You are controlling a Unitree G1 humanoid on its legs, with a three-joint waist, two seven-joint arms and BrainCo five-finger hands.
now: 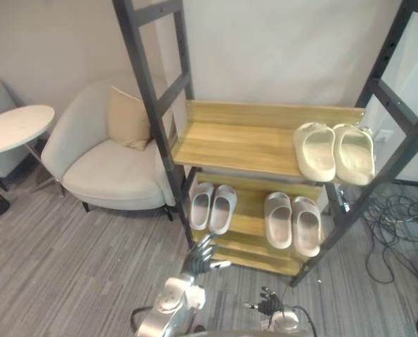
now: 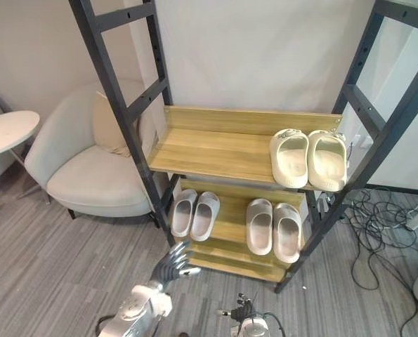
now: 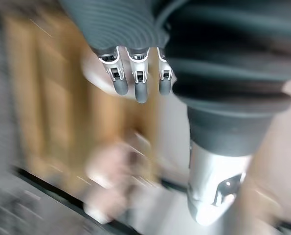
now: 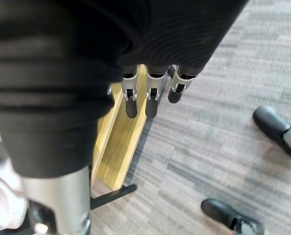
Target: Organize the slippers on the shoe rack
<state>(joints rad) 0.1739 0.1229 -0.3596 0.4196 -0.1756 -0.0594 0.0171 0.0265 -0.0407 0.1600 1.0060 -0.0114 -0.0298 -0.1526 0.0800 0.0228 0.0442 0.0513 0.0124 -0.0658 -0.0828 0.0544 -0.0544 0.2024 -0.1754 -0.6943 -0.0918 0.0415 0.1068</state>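
The shoe rack [image 1: 230, 144] has wooden shelves in a dark metal frame. A cream pair of slippers [image 1: 334, 151] lies at the right end of the top shelf. On the shelf below lie a whitish pair [image 1: 212, 207] at the left and a beige pair [image 1: 293, 223] at the right. My left hand [image 1: 200, 254] hangs in front of the lowest shelf [image 4: 121, 142], open and empty. My right hand [image 1: 268, 304] is lower and further right, above the carpet. Its fingers [image 4: 150, 98] are straight and hold nothing.
A pale armchair [image 1: 110, 168] with a cushion [image 1: 128, 118] stands left of the rack, and a round white table [image 1: 15, 128] is further left. Loose cables [image 1: 398, 225] lie on the carpet right of the rack. My own black feet [image 4: 272, 125] are below my right hand.
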